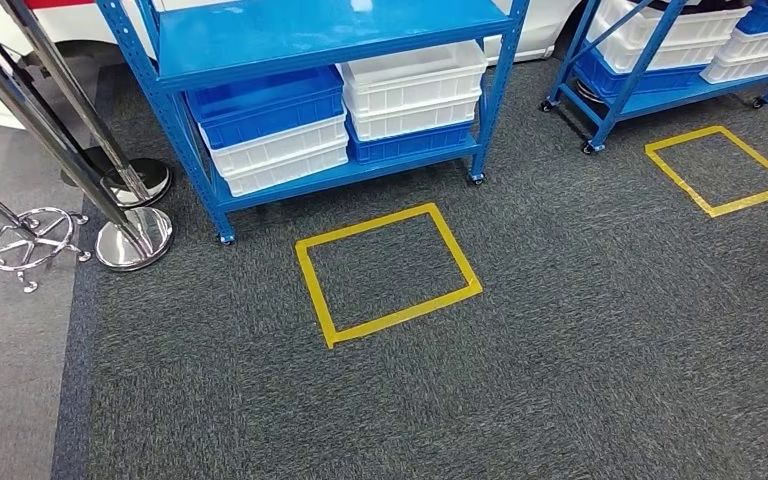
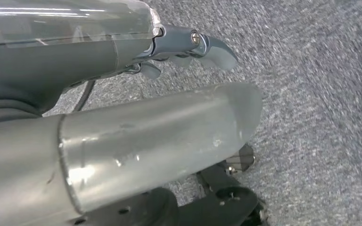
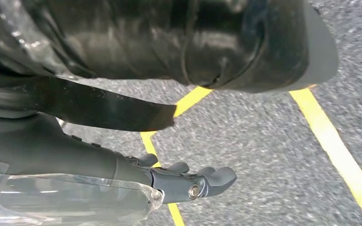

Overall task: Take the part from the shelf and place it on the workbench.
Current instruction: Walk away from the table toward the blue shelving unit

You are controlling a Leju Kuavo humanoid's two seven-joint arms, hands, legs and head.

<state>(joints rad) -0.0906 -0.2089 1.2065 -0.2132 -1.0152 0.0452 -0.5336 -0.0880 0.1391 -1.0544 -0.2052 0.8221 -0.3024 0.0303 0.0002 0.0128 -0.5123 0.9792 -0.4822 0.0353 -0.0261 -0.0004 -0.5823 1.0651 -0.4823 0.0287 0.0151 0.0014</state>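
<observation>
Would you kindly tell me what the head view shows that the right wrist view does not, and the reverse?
Head view alone: the blue shelf holding white bins and blue bins, a second blue shelf to its right, and chrome stand bases. Right wrist view alone: the right hand, holding nothing, hanging above the floor. Both share the grey carpet and yellow floor tape.

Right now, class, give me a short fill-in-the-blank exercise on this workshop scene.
1. The square taped on the carpet before the near shelf is ____.
2. On that shelf's bottom level, the left stack's top crate is ____.
3. The right hand holds ____.
4. The shelf rolls on ____.

Missing words: yellow; blue; nothing; wheels
</observation>
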